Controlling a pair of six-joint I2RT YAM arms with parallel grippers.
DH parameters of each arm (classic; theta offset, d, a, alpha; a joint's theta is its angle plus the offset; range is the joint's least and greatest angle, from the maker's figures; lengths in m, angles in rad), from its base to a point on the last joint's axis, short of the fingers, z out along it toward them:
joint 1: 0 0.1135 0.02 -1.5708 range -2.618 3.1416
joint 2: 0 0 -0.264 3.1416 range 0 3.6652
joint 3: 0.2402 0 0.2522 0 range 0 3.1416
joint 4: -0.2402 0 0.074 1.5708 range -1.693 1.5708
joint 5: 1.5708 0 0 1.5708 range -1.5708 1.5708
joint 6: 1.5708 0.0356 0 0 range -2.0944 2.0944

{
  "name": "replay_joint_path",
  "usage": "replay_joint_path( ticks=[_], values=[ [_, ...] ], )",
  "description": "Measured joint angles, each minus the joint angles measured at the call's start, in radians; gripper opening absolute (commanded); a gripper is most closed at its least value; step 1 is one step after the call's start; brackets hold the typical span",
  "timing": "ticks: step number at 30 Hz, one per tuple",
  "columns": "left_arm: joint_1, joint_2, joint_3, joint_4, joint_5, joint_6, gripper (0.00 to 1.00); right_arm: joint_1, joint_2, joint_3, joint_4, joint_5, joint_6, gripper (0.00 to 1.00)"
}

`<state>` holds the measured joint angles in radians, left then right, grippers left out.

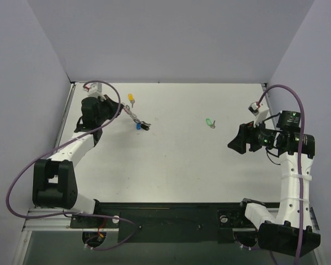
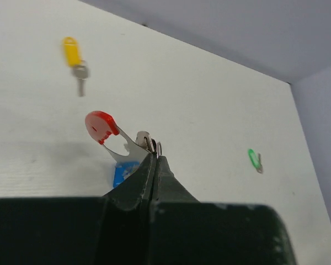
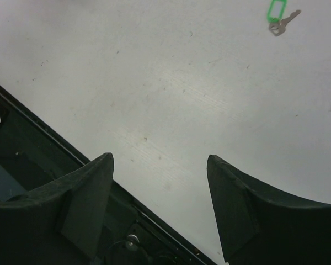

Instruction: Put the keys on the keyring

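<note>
Left hand [image 2: 154,159] pinches the keyring [image 2: 106,128] tight; right hand [image 3: 160,163] gapes wide, empty.

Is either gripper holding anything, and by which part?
The left gripper pinches the silvery keyring with a round red tag by its wire ring; the right gripper, open, holds nothing.

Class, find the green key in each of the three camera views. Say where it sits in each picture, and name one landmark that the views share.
Top external: the green key lies right of centre, in the upper half.
Left wrist: the green key is at the right, about mid-height.
Right wrist: the green key is in the top right corner.
Shared landmark: the white table it lies on, seen in all three views.
</note>
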<state>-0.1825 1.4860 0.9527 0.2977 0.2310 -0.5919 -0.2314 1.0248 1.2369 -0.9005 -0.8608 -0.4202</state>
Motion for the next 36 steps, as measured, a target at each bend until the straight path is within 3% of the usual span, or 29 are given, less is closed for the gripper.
replay_joint_path(
  ticks=[5,13,17,21,23,28,31,36],
  values=[
    [0.197,-0.044,-0.130,-0.004,-0.065,0.005,0.00,0.001,-0.009,-0.133,0.039,-0.055,0.016,0.64],
    [0.236,-0.080,-0.258,-0.137,-0.220,0.053,0.00,0.031,-0.039,-0.237,0.113,-0.076,0.038,0.65],
    [0.237,-0.160,-0.324,-0.193,-0.286,0.048,0.12,0.043,-0.060,-0.253,0.135,-0.088,0.046,0.65],
    [0.236,-0.253,-0.376,-0.253,-0.326,0.027,0.37,0.047,-0.065,-0.256,0.146,-0.094,0.051,0.65],
    [0.236,-0.289,-0.389,-0.273,-0.344,0.013,0.45,0.050,-0.065,-0.256,0.150,-0.095,0.053,0.65],
    [0.237,-0.355,-0.396,-0.315,-0.360,-0.015,0.54,0.050,-0.080,-0.256,0.150,-0.091,0.055,0.65],
    [0.237,-0.401,-0.396,-0.341,-0.325,-0.015,0.73,0.050,-0.095,-0.255,0.135,-0.075,0.047,0.65],
    [0.236,-0.514,-0.345,-0.406,-0.167,0.014,0.78,0.050,-0.099,-0.189,0.068,0.004,0.019,0.68]
  ],
)
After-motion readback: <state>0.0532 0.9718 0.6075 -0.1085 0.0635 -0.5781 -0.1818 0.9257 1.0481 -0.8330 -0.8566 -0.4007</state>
